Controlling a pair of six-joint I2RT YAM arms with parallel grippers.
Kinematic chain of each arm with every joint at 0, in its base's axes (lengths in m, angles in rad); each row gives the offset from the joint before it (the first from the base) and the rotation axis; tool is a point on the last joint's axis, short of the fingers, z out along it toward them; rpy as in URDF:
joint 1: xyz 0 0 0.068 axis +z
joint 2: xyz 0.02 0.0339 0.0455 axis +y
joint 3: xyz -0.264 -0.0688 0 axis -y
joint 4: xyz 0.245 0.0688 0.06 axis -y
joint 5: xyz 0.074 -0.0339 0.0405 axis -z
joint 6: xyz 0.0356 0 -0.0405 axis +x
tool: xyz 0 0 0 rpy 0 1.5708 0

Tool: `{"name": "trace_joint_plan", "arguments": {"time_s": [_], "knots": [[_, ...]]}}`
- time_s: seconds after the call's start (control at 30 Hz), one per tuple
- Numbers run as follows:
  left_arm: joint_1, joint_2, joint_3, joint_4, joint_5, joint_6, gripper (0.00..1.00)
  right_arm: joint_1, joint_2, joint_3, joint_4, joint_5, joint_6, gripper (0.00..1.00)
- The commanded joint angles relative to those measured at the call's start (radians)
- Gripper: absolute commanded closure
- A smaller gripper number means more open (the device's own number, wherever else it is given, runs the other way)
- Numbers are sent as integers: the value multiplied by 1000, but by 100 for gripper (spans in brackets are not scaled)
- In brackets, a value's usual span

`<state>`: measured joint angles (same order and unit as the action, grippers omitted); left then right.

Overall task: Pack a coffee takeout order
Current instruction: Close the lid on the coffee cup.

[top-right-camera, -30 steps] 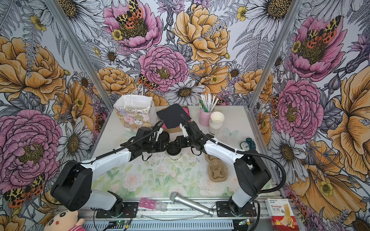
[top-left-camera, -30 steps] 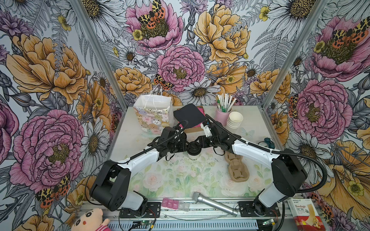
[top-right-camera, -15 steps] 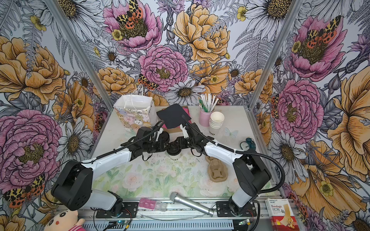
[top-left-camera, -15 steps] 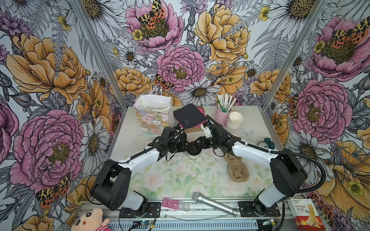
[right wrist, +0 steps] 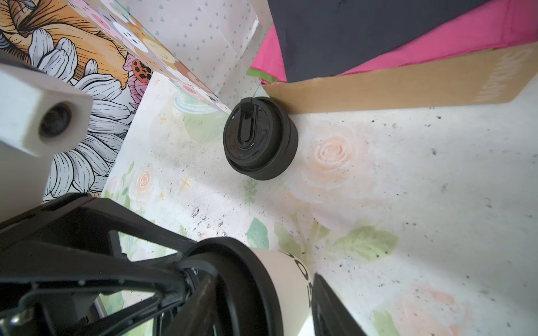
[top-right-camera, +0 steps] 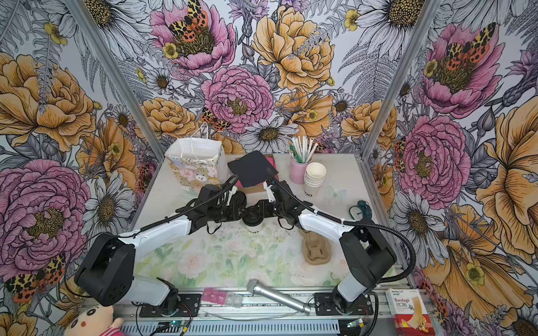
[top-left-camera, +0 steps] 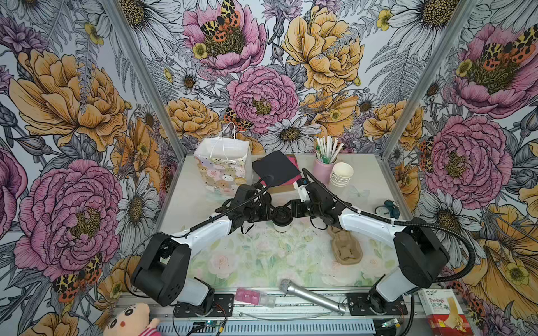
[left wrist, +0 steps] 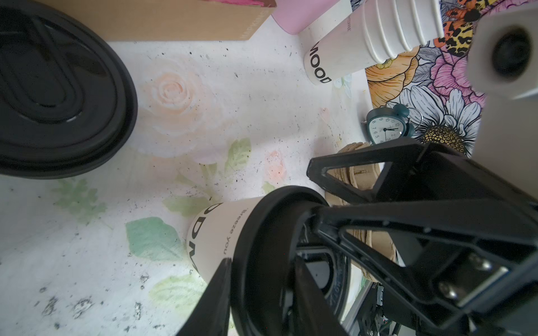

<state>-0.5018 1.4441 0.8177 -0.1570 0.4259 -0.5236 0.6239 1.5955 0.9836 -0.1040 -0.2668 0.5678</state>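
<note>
The small white paper cup (top-left-camera: 281, 230) with black lettering stands upright mid-table, its round black lid (top-left-camera: 281, 216) on top. My left gripper (top-left-camera: 272, 215) comes in from the left. In the left wrist view my left gripper (left wrist: 262, 305) is shut on the lid (left wrist: 262, 247), pinching its rim. My right gripper (top-left-camera: 291, 213) reaches in from the right. In the right wrist view my right gripper (right wrist: 262, 305) is open around the cup (right wrist: 288, 279), one finger over the lid and one against the wall. The black square napkin (top-left-camera: 276, 168) lies on pink napkins (right wrist: 436, 43) behind.
A patterned gift bag (top-left-camera: 222, 168) stands back left. A stack of spare black lids (right wrist: 259, 139) sits by the cardboard box (right wrist: 393, 87). Lidless white cups (top-left-camera: 340, 174) and a pink straw holder (top-left-camera: 323, 168) are back right. A brown cup carrier (top-left-camera: 346, 247), clock (top-left-camera: 385, 208) and microphone (top-left-camera: 308, 295) lie nearby.
The right gripper's fingers have opened slightly around the cup. Both arms and the cup have otherwise stayed in place.
</note>
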Motion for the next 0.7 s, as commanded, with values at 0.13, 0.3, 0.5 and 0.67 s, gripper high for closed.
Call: {"name": "trace_joint_plan", "arguments": {"time_s": [0.13, 0.3, 0.5, 0.67], "knots": [[-14, 29, -16, -125, -60, 33, 66, -6, -73, 55, -122, 36, -28, 41], [-15, 32, -11, -127, -61, 35, 66, -7, -128, 37, -124, 52, -31, 38], [-17, 35, -2, -128, -59, 34, 66, -7, -146, -7, -123, 45, -24, 39], [-17, 36, 7, -134, -60, 37, 66, -7, -139, -34, -124, 29, -11, 43]]}}
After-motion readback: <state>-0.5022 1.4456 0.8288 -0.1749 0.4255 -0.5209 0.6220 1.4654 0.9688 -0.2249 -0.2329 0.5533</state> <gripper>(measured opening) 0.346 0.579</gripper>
